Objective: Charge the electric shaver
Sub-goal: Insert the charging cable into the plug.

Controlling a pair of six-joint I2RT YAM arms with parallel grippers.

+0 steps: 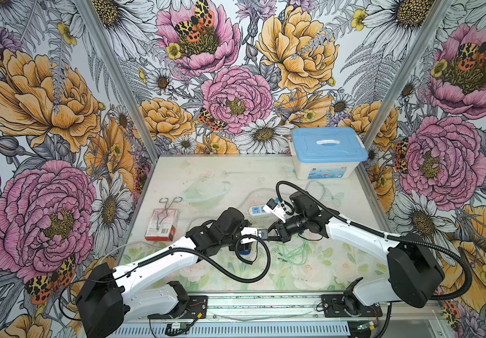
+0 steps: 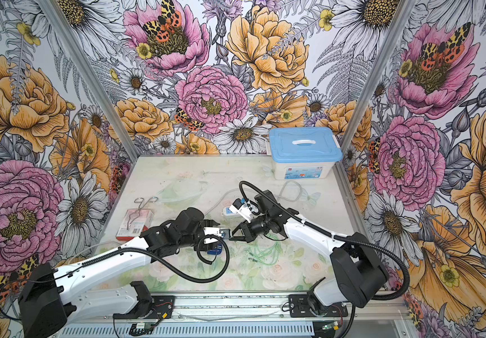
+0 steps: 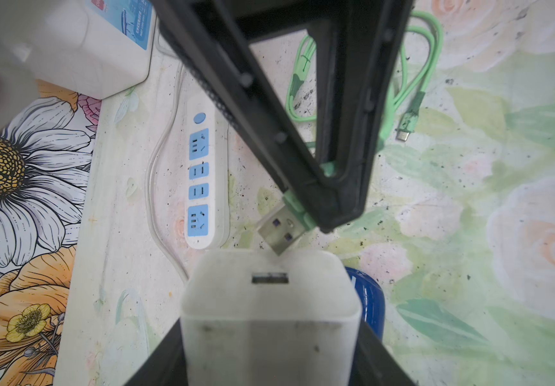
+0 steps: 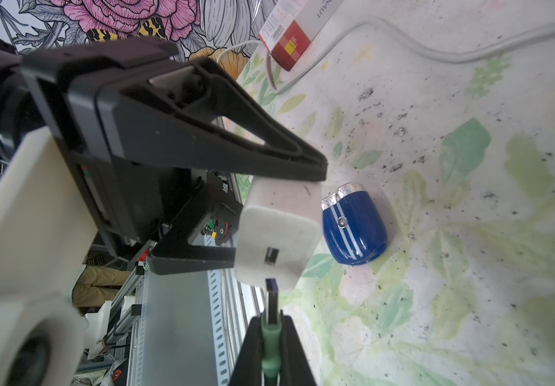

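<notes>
Nearest the front, the small dark blue rounded electric shaver (image 4: 354, 230), with pale stripes along its back and a silver ribbed end, lies on the floral tabletop (image 4: 470, 317) just below the left claw (image 4: 279, 217), which clamps a white cube charger (image 4: 276, 247). Facing it, the right claw (image 3: 331, 214) is pressed together on the silver USB plug (image 3: 278, 230) of a green cable (image 3: 415, 102), tip close before the charger's slot. Beyond lies a white-and-blue power strip (image 3: 202, 173).
</notes>
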